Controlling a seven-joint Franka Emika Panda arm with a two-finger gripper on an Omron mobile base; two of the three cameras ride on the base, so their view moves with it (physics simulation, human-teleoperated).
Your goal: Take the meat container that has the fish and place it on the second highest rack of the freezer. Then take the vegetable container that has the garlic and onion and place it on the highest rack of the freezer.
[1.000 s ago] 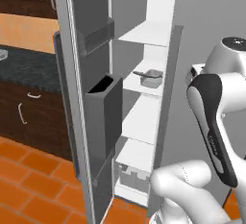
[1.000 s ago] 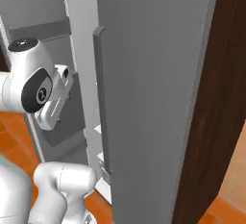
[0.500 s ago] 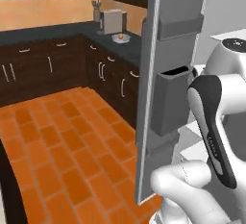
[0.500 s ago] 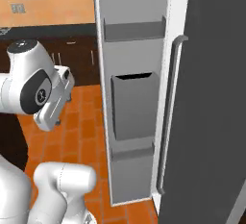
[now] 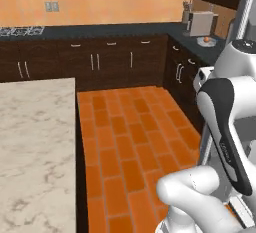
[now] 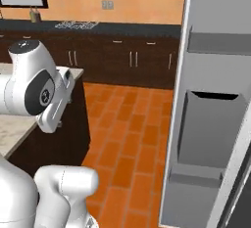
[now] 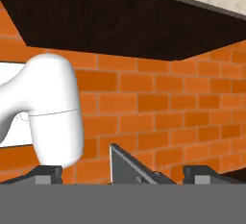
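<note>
The freezer's open door [image 6: 211,124], grey with dark grey bins, stands at the right of the right base view; its inside and racks are out of view. The meat container with the fish and the vegetable container with the garlic and onion are out of view as well. My gripper [image 7: 125,174] is open, its two fingertips [image 7: 48,172] wide apart with nothing between them. It points down at the orange tiled floor [image 7: 158,103] beside the dark side of the island [image 7: 120,26]. The arm [image 6: 37,87] is folded up close to the base.
A marble-topped island [image 5: 35,147] fills the left side, and its corner [image 6: 76,70] sits just behind the arm. Dark cabinets [image 5: 115,62] under a dark counter line the back wall. A white appliance [image 5: 202,23] stands in the right corner. Orange floor [image 5: 130,132] lies open between them.
The base has turned, so both base views swung from the freezer's shelves and door across to the kitchen and island. The arm keeps its pose and the gripper stays open.
</note>
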